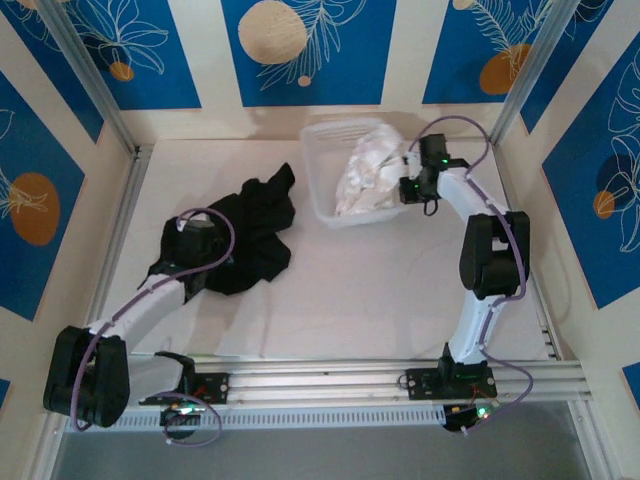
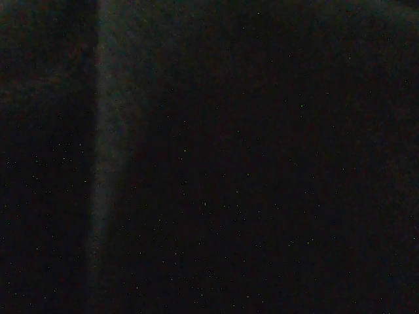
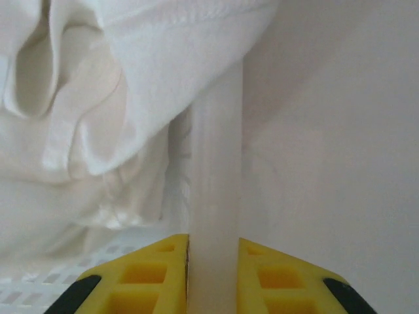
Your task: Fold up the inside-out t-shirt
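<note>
Table (image 1: 380, 290): t-shirt (image 1: 255, 225) beside bin (image 1: 316, 175) holding white cloth (image 1: 368, 175).

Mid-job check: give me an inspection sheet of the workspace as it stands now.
Surface: white table, no spills seen.
Job's things: black t-shirt crumpled left of centre, not yet folded.
Clutter: translucent bin at the far side, holding a white garment.
Grippers: left gripper down on the t-shirt, jaws shut, hold on cloth not visible; right gripper jaws closing on the bin's right wall.
Cables: purple cables loop along both arms, no snag seen.
Surroundings: blue leaf-print panels, metal frame posts.
</note>
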